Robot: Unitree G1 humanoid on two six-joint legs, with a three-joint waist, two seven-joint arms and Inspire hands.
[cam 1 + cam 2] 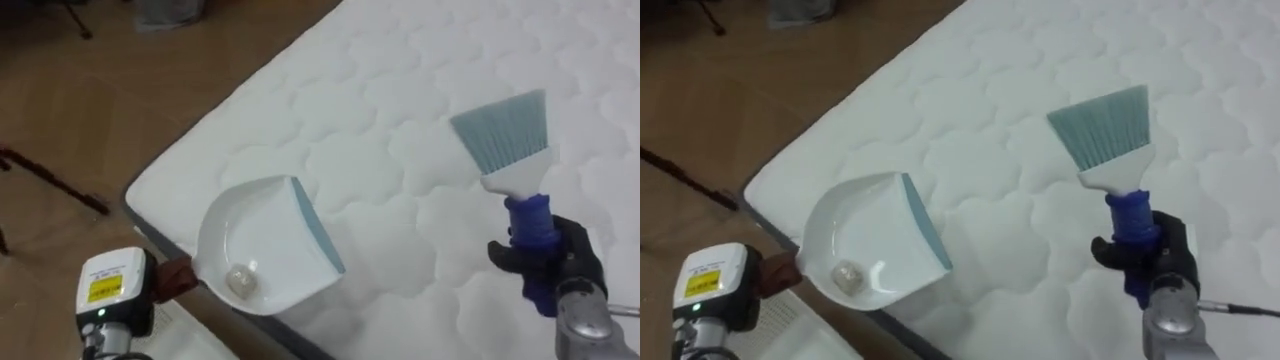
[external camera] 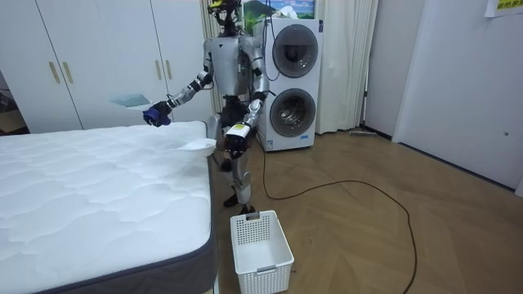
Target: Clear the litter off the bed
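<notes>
Left eye view: the right robot hand (image 1: 560,262) is curled round the brush (image 1: 505,135), bristles up over the bed (image 1: 400,80). The left robot hand (image 1: 176,277) seems closed on the dustpan (image 1: 262,235) at the near left corner, a scrap (image 1: 241,281) inside.

Room view: a basket (image 2: 260,249) sits near the robot's feet.

Right eye view: both tools look like light, stiff plastic. The brush's handle (image 1: 1132,215) is the place to hold, with the dustpan kept level.

Bed (image 1: 400,120): white quilted cloth, matt, soft stitched puffs. Dustpan (image 1: 260,235): white plastic, smooth, glossy; front lip (image 1: 318,228) grey-blue, duller, maybe rubber. Lump (image 1: 241,281) in it: pale, crumpled, prob. paper. Brush (image 1: 515,180): fine blue-grey synthetic bristles (image 1: 505,130), white plastic neck, blue plastic handle (image 1: 535,235) w/ slight sheen. Right hand (image 1: 575,255): black, matt. Floor (image 1: 110,120): wood parquet, semi-gloss. Basket (image 2: 260,245): white plastic lattice.
</notes>
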